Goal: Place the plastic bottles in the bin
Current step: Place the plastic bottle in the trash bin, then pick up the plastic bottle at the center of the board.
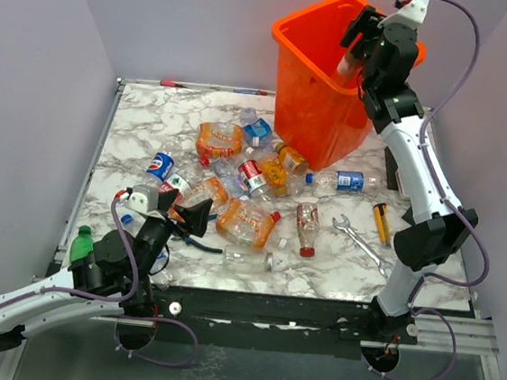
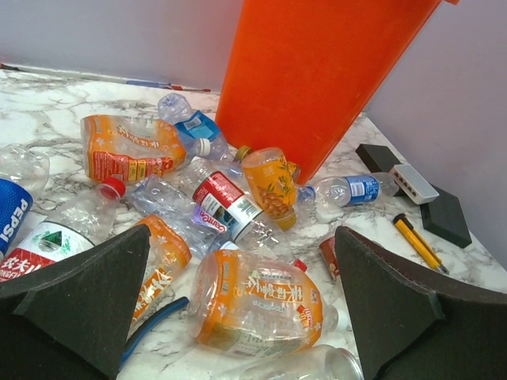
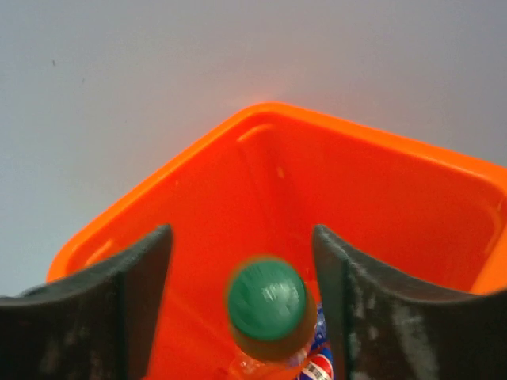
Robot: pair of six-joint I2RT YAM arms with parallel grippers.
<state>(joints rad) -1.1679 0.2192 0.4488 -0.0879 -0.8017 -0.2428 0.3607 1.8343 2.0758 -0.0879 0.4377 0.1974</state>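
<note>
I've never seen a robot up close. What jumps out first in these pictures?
The tall bright-orange plastic bin, far right on the marble-patterned table, grabs the eye. The right gripper hangs over its mouth, a green-capped bottle between its parted fingers. Crushed clear plastic bottles litter the table's middle.

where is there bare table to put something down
The table is bare at the far left corner, left of the orange-labelled bottle. A smaller patch near the front edge, left of the wrench. The middle, up to the bin, is crowded with bottles.
</note>
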